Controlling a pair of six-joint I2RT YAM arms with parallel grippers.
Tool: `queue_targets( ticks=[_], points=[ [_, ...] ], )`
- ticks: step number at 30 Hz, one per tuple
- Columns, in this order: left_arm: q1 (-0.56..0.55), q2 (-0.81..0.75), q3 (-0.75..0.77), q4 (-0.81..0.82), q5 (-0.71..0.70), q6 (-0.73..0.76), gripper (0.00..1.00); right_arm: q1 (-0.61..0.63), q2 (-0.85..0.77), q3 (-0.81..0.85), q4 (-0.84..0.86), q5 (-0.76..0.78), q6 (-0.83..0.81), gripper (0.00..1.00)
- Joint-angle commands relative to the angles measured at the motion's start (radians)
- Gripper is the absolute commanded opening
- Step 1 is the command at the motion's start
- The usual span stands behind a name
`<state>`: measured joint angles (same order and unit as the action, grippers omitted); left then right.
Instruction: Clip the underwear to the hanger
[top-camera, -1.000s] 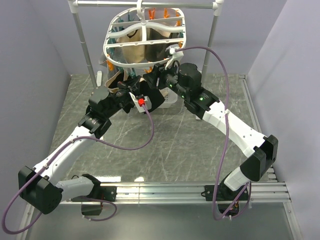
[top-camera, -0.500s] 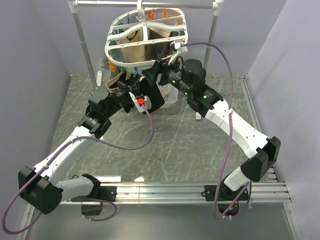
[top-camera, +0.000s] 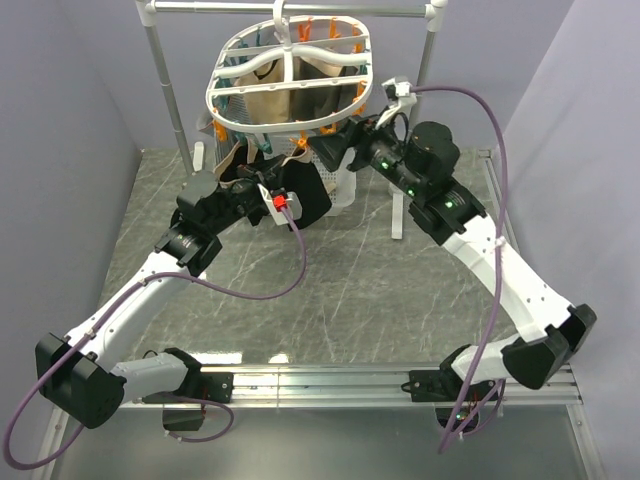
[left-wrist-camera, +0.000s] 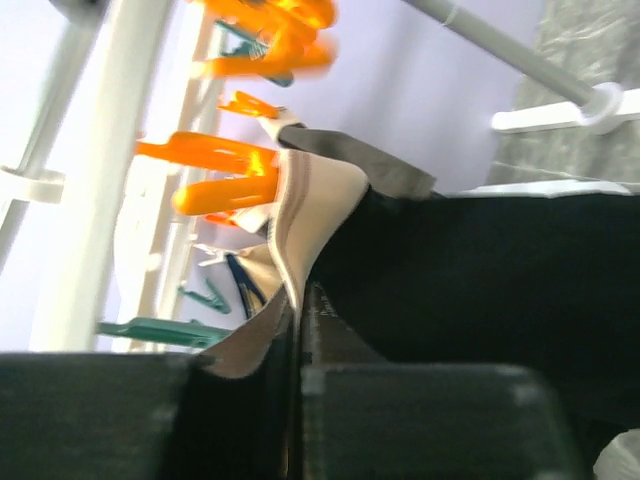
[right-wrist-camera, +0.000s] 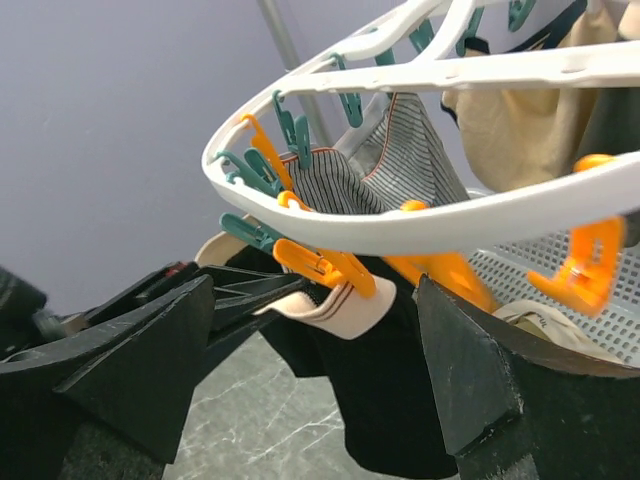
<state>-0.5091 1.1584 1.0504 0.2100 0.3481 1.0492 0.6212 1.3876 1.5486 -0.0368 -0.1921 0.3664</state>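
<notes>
My left gripper (top-camera: 258, 177) is up under the front rim of the hanger (top-camera: 290, 128), pinched tight on the tan waistband (left-wrist-camera: 320, 210) of the underwear (top-camera: 305, 196). The black body of the garment hangs down from there, in front of the white basket (top-camera: 346, 190). In my left wrist view an orange clothespin (left-wrist-camera: 215, 175) sits right against the band's top corner. From my right wrist the same sort of pin (right-wrist-camera: 320, 265) looks to be biting that corner, though I can't be sure how deep.

The job now, as I judge it, is to hold the band taut and level under the rim, so that the next stretch meets a pin squarely. I shouldn't loosen my left grip until a pin clearly bears the weight (soft fabric slips out of a shallow bite). My right gripper (top-camera: 336, 152) stands just off the hanger's right front with its fingers spread wide and nothing in them.

A second ago my right gripper was in close over the waistband, almost against my left. It has since drawn back to the right, its arm swinging outward. The frame has shifted a little with it. My left hand has kept its place.
</notes>
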Motion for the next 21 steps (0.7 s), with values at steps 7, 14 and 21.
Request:
queue_targets(
  ticks=[7,14,21],
  points=[
    [0.001,-0.049,0.056,-0.092,0.095,-0.159,0.55,-0.049,-0.165,-0.107,0.006,-0.044,-0.073,0.90],
    [0.000,-0.138,0.088,-0.254,0.138,-0.359,0.90,-0.098,-0.277,-0.180,-0.086,-0.041,-0.152,0.92],
    [-0.009,-0.210,0.118,-0.449,0.028,-0.647,0.99,-0.163,-0.401,-0.242,-0.166,-0.036,-0.217,0.96]
  ],
)
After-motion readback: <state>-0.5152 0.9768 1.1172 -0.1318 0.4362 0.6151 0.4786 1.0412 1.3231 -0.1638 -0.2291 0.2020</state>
